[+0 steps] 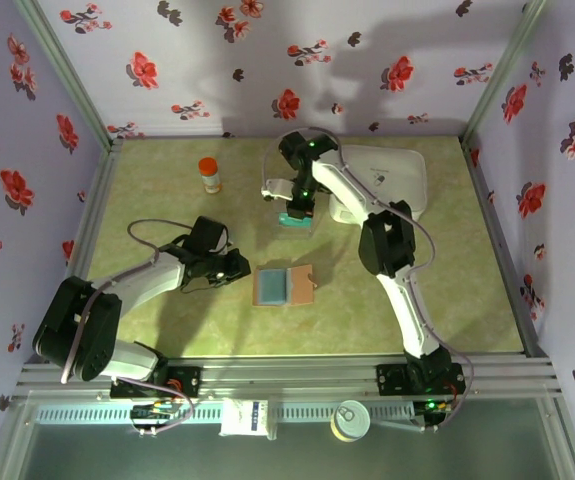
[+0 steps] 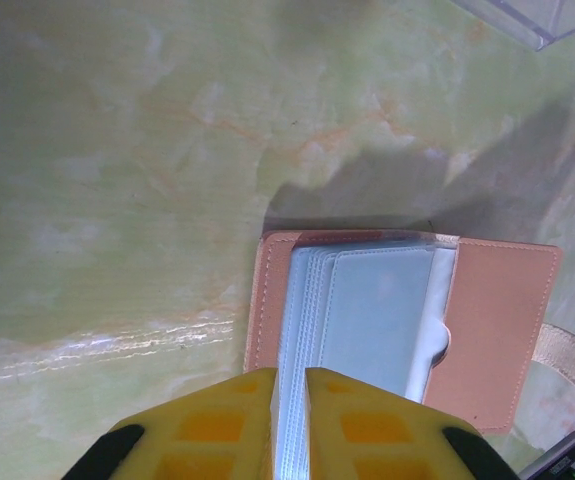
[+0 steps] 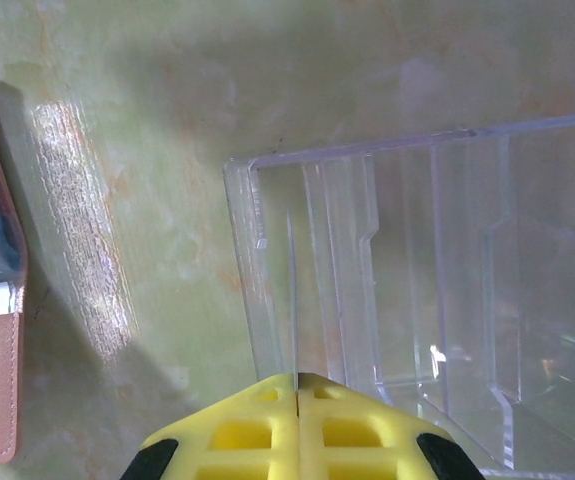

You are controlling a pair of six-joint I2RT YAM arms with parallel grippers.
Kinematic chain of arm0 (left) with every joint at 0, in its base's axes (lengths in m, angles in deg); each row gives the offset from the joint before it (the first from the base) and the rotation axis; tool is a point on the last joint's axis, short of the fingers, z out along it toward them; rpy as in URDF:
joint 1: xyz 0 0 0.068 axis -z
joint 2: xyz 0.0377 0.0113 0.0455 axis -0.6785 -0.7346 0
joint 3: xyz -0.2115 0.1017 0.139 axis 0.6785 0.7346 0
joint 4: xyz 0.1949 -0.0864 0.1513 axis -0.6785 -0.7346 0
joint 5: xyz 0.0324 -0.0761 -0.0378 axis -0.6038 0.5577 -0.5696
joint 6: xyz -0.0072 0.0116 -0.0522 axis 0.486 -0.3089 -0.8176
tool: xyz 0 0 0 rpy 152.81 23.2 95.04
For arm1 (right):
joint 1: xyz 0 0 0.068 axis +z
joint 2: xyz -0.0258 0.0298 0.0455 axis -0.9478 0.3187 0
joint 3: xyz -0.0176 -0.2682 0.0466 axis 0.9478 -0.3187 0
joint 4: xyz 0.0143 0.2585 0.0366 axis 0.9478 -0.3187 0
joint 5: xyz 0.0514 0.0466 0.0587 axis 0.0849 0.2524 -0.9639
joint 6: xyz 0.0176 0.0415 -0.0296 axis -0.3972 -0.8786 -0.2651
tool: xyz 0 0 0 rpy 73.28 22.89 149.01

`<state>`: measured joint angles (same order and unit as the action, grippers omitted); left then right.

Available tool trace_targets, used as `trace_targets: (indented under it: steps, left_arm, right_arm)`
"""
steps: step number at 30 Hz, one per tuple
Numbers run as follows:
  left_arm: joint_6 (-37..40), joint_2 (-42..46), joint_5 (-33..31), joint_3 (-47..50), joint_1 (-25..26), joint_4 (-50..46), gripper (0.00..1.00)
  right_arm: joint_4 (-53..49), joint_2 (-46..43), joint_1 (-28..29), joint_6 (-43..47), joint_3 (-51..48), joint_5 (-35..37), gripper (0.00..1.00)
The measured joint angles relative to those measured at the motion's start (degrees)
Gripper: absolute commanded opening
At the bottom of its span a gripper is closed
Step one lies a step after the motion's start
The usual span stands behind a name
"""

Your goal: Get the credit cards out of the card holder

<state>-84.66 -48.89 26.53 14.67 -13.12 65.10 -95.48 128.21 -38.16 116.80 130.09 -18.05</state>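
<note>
- Progress: one teal card (image 1: 294, 221) is out of the wallet (image 1: 283, 285), so the task is partway at best. Nothing is lying in the clear tray (image 3: 367, 150).
- The wallet lies open and flat near the centre of the bench (image 1: 477, 280), with the sleeves (image 2: 377, 300) facing up. The sleeves read pale blue and I can't tell how many cards are in them. My judgement is that most of the job is left.
- Right jaws: together, and probably pinching that card. The wrist view gives just a thin edge-on line off the tips, while the top view shows teal under them.
- Right arm (image 1: 407, 310): stretched from its base toward 11 o'clock, passing the white box (image 1: 397, 170), with the wrist folded down. The tips point into the tray, which sits at 12 o'clock from the wallet, near but apart.
- Left jaws: almost together, hovering by the near edge of the sleeve stack, away from the fold.
- Left arm (image 1: 152, 280): low over the bench, reaching toward 3 o'clock, with the wrist at 9 o'clock of the wallet. It hovers beside the wallet, not holding it down.
- Next, as I judge it: drop the card in the tray, then go back for the rest.
- The bottle (image 1: 210, 176) is at 10 o'clock of the wallet, well apart and not involved.
</note>
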Motion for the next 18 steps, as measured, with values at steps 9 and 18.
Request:
trace_targets:
  steps: [9, 18]
  left_arm:
    - [0.0, -0.1, 0.0, 0.2, 0.0, 0.0, 0.14]
    - [0.0, -0.3, 0.2, 0.2, 0.0, 0.0, 0.14]
  right_arm:
    - [-0.5, 2.5, 0.0, 0.0, 0.1, -1.5, 0.00]
    - [-0.7, 2.8, 0.0, 0.0, 0.1, -2.2, 0.00]
